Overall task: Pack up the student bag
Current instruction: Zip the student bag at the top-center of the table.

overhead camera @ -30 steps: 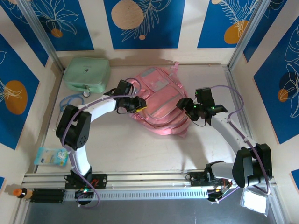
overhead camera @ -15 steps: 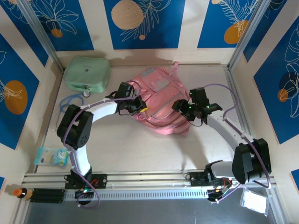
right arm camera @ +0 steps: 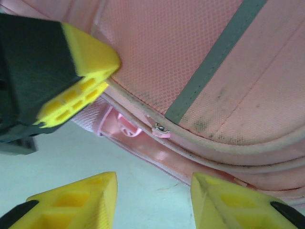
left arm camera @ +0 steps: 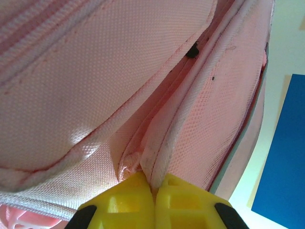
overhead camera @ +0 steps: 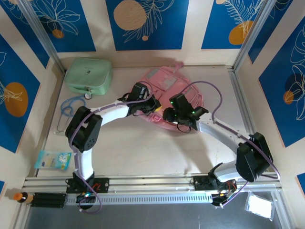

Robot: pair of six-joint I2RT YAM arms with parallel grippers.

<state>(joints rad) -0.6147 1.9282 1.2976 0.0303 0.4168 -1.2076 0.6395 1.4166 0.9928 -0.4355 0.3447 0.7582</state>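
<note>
Left fingers (left arm camera: pixel 143 198): pinched shut on a fold of the pink student bag (overhead camera: pixel 164 81).
Right fingers (overhead camera: pixel 167 116): partly open, holding nothing.
Where: bag edge just ahead of right fingers, lying on the counter (overhead camera: pixel 143 148).

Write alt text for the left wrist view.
The left gripper, yellow fingers shut, pinches a piped seam edge of the pink student bag. Woven pink panels rise above it; a blue wall panel sits at right.
</note>
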